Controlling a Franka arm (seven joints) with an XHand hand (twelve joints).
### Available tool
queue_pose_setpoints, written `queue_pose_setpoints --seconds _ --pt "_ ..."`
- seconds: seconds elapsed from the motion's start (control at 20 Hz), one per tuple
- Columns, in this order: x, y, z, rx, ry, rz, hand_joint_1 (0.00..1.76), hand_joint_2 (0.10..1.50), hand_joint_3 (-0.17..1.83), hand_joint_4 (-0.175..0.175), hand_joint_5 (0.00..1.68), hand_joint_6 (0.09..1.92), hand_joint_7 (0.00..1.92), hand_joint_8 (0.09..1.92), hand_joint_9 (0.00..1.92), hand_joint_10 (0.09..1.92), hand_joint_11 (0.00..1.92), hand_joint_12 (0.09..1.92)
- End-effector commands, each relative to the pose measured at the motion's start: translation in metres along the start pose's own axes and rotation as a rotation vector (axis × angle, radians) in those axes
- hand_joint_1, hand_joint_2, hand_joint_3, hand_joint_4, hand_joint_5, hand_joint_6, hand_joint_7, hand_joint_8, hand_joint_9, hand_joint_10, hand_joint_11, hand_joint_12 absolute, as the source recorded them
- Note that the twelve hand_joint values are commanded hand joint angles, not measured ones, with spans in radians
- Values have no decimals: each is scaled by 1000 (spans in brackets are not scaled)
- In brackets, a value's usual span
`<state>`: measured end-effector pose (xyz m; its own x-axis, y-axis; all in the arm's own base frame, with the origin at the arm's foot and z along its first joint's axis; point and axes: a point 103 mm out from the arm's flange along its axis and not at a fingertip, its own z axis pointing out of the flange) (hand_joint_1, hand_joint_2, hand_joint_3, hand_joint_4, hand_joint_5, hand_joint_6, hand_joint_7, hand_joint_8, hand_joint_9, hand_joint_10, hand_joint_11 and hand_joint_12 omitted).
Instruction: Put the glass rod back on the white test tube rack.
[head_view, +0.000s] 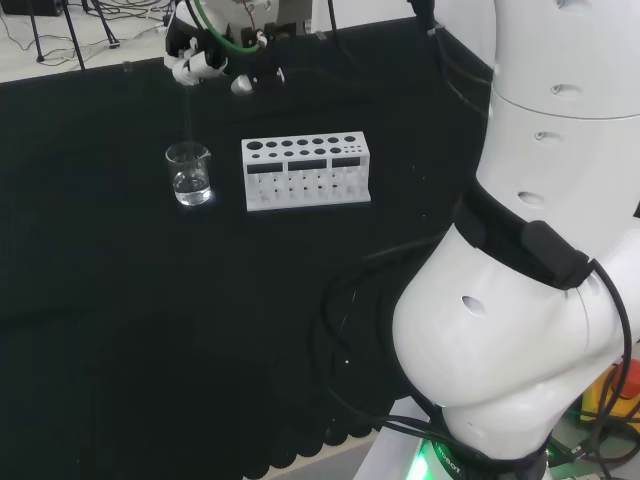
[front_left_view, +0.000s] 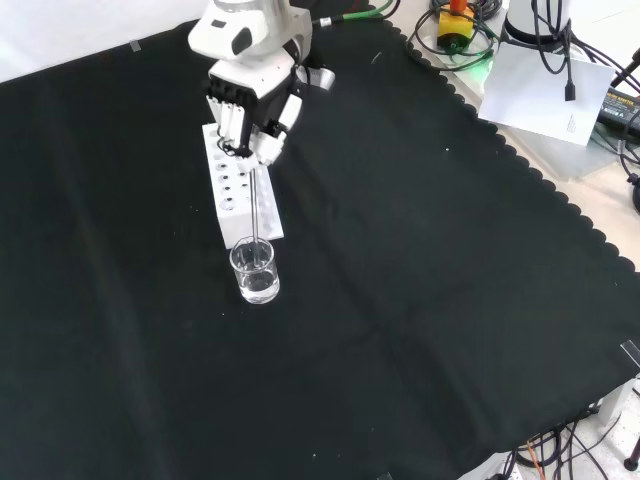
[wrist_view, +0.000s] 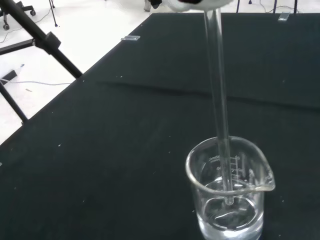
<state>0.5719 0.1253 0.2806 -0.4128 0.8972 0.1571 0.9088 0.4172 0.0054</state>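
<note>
Inside a small clear beaker (wrist_view: 229, 192) on the black cloth (front_left_view: 420, 300), the lower end of the glass rod (wrist_view: 218, 100) hangs above a shallow pool of clear liquid, its tip well above the beaker's bottom. From there the rod rises nearly upright to the hand (front_left_view: 252, 115), whose fingers are curled round its top end and pinch it. In the head view the beaker (head_view: 189, 173) stands just left of the white test tube rack (head_view: 306, 171), close beside it without touching; the rack's top shows 2 rows of round holes. In the front view the rack (front_left_view: 240, 195) lies behind the beaker (front_left_view: 255, 271), partly beneath the hand.
</note>
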Motion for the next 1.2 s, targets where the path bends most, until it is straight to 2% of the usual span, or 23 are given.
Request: queue_pose_setpoints --seconds 0.05,0.3,0.4,0.55,0.65,0.8,1.2 --pt "7 -24 -7 -20 2 -31 1297 1072 1 -175 1076 541 1108 1111 1570 890 1614 786" --pt "25 -4 -6 -6 -5 -23 1298 1072 1 -175 1075 542 1108 1113 1570 890 1614 786" --pt "8 -22 -8 -30 12 -18 1297 1072 1 -175 1075 542 1108 1112 1570 890 1614 786" --pt "15 -16 -14 -28 3 -14 1297 1072 1 -175 1075 543 1108 1112 1570 890 1614 786" --pt "25 -4 -23 -32 2 -17 1297 1072 1 -175 1075 543 1107 1113 1570 890 1613 786" --pt "29 -2 -45 -60 -2 -17 1297 1072 1 -175 1075 543 1107 1113 1570 890 1613 787" --pt "16 -17 -86 -98 -8 12 1297 1073 1 -175 1074 544 1107 1113 1570 890 1613 787"
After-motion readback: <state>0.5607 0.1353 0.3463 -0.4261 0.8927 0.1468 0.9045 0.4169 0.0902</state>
